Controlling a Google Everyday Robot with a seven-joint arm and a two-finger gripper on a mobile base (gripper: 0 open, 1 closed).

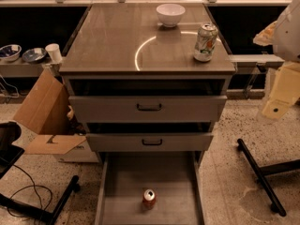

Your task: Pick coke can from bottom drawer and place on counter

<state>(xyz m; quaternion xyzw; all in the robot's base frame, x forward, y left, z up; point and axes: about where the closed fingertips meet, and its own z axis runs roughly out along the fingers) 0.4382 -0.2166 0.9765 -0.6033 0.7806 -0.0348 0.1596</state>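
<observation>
The coke can (149,198) is small and red-orange with a silver top. It stands upright on the grey floor of the bottom drawer (122,191), which is pulled out, near the drawer's front middle. The counter (117,41) is the glossy grey-brown cabinet top with a curved light reflection. My gripper (280,97) is a cream-coloured part at the right edge, beside the cabinet and higher than its top. It is far above and to the right of the coke can and holds nothing that I can see.
A white bowl (170,14) and a white-and-green can (205,42) stand on the counter. The two upper drawers (148,108) with black handles are slightly open. A cardboard box (47,111) is on the left and black stand legs (260,172) on the right.
</observation>
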